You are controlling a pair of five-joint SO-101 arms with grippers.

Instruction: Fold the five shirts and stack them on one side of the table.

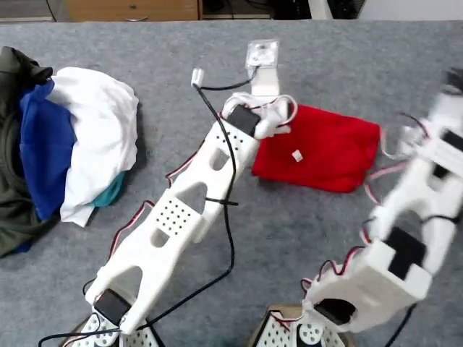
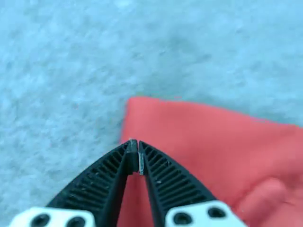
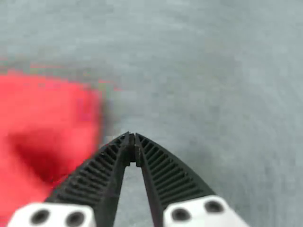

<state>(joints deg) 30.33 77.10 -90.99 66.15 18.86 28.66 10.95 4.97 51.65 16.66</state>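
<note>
Found the left pincer [image 2: 134,145] clenched on nothing, tips pressed together, hanging over a corner of the folded red shirt [image 1: 325,148], with the cloth running on under and past those tips. Found the right pincer [image 3: 132,138] likewise clamped and empty, above the bare gray surface [image 3: 213,71], the red shirt's edge just beside it. Saw a heap of white shirt [image 1: 101,116], blue shirt [image 1: 42,144], dark green garment [image 1: 14,195] and teal cloth [image 1: 112,191], well apart from both pincers, on the left arm's outer side.

Left edge: shirt pile [image 1: 79,137] blocks; centre: red shirt [image 1: 325,148]; grey table [image 1: 376,65] behind open.
</note>
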